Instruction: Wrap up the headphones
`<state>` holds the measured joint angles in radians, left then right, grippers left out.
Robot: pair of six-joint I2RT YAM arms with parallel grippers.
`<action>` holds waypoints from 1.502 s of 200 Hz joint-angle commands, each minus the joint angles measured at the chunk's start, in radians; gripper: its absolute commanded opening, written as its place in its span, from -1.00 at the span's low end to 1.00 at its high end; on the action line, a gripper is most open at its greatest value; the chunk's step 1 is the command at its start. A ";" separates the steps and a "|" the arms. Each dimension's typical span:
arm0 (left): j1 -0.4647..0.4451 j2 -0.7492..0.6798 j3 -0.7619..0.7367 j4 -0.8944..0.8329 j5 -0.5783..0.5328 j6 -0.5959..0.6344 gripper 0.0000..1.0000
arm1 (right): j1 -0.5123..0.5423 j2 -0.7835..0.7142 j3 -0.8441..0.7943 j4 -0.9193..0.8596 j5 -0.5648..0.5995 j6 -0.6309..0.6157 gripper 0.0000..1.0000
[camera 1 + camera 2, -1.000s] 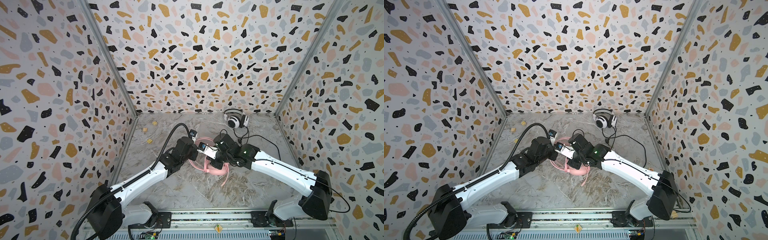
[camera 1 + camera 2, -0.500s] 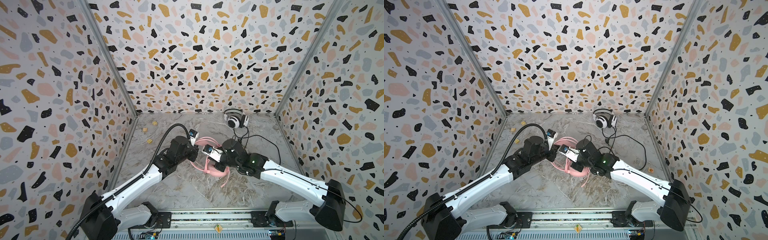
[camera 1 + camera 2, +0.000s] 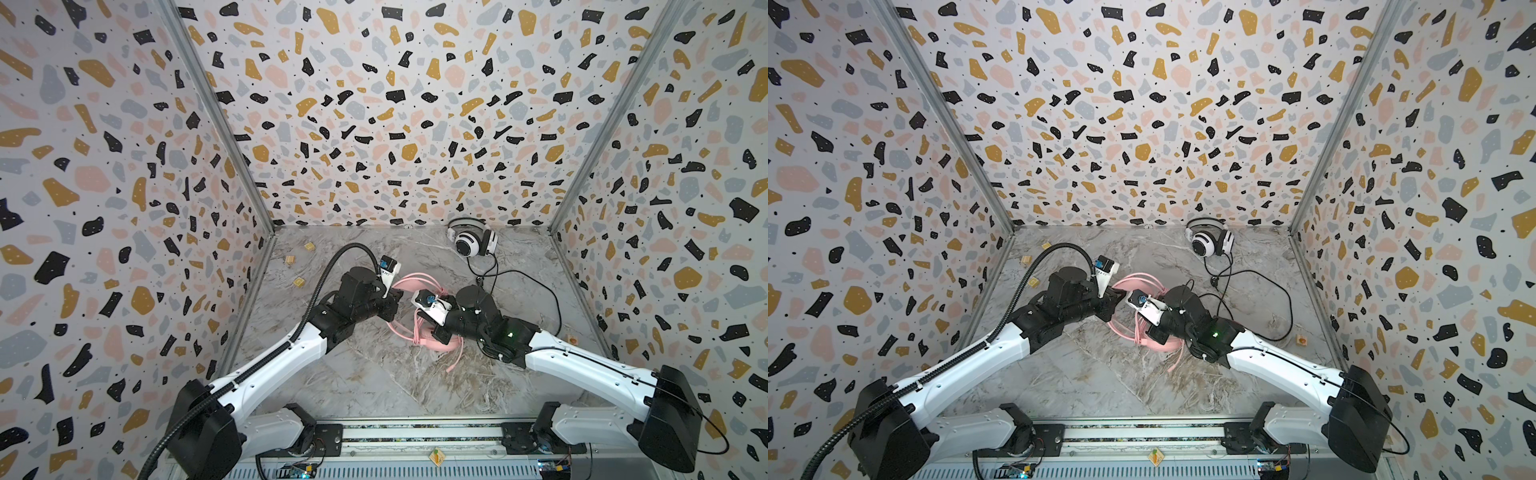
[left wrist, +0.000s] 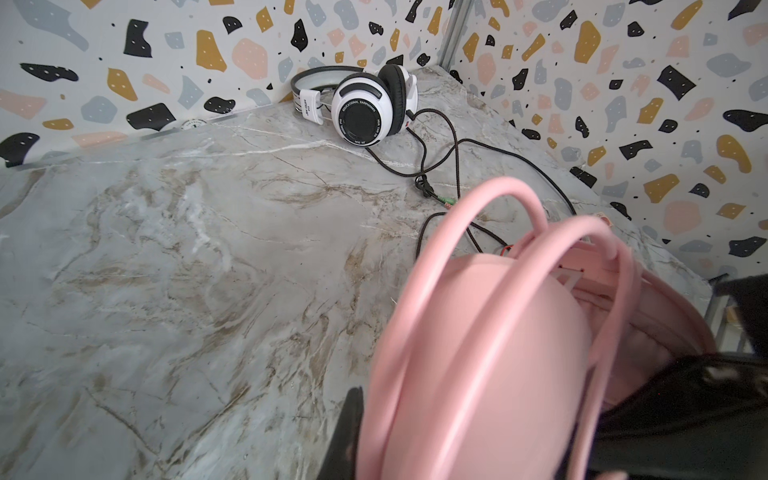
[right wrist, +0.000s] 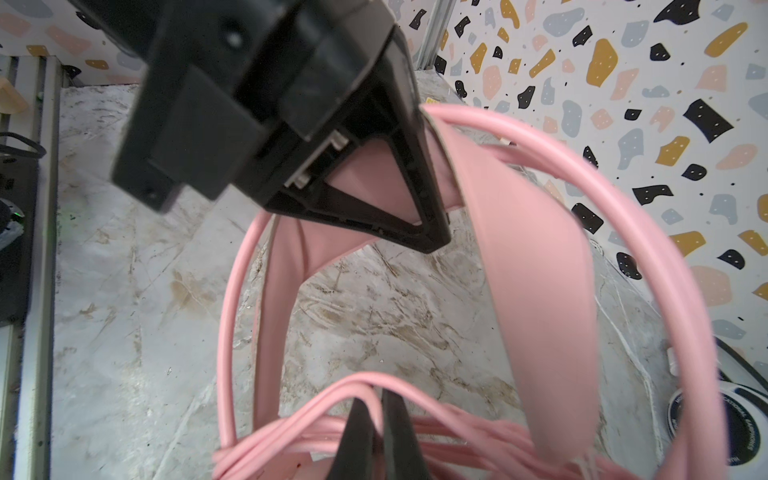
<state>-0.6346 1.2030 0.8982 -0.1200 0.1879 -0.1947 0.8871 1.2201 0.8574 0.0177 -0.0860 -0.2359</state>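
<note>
Right wrist view: the right gripper point(image 5: 376, 419) has its jaws pinched almost fully together on a strand of the thin pink cable point(image 5: 232, 311), just above a bundle of turns already wound. Facing it, the left gripper point(image 3: 392, 308) is clamped tight on the pink headband point(image 5: 519, 270), steadying the pink headset point(image 4: 656, 324). Left wrist view shows the two tubes of the headband arching over its pink inner strap point(image 4: 478, 353).

In both top views the two grippers meet over the middle of the tabletop point(image 3: 365, 395) with the pink headset between them. It hangs clear of the surface. A loose end of the cable trails toward the near edge. The white-and-black headset point(image 3: 471, 243) sits in the far right corner, its black cable point(image 3: 555, 301) sprawled loose and untouched.

Judged from this, winding of the pink cable is partway done. The next move likely calls for the right gripper to let go of its strand while the left holds firm.
</note>
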 commanded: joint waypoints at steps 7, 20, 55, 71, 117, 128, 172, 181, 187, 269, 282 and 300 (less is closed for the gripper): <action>-0.004 -0.032 0.019 0.028 0.257 -0.058 -1.00 | -0.060 -0.026 0.012 0.255 0.005 0.051 -0.85; 0.028 -0.043 0.012 0.033 0.265 -0.072 -1.00 | -0.080 -0.055 -0.012 0.249 -0.006 0.073 -0.75; 0.087 -0.053 0.008 0.036 0.279 -0.086 -1.00 | -0.091 -0.102 0.001 0.140 -0.022 0.114 -0.39; 0.103 -0.046 0.014 0.038 0.285 -0.089 -1.00 | -0.091 -0.106 0.014 0.108 -0.027 0.123 -0.34; 0.137 -0.040 0.026 0.067 0.326 -0.127 -1.00 | -0.121 -0.099 0.017 0.101 -0.077 0.160 -0.41; 0.139 -0.037 0.031 0.070 0.327 -0.135 -1.00 | -0.122 -0.087 0.017 0.101 -0.090 0.169 -0.48; 0.164 -0.045 0.030 0.068 0.319 -0.154 -1.00 | -0.125 -0.085 -0.009 0.099 -0.101 0.197 -0.61; 0.169 -0.045 0.025 0.068 0.307 -0.164 -1.00 | -0.126 -0.085 -0.009 0.091 -0.097 0.206 -0.61; 0.171 -0.042 0.022 0.066 0.296 -0.168 -1.00 | -0.130 -0.087 -0.008 0.085 -0.098 0.213 -0.61; 0.208 -0.006 -0.021 0.149 0.255 -0.195 -1.00 | -0.149 -0.374 -0.114 -0.014 -0.029 0.463 -0.46; 0.214 -0.008 -0.033 0.161 0.226 -0.203 -1.00 | -0.172 -0.439 -0.159 -0.048 0.009 0.542 -0.45; 0.215 -0.008 -0.051 0.161 0.160 -0.206 -1.00 | -0.200 -0.531 -0.246 -0.117 0.056 0.647 -0.44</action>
<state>-0.4290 1.2152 0.8646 -0.0837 0.3996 -0.3573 0.7177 0.7830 0.6987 0.0261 -0.1246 0.2291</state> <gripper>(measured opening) 0.088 0.273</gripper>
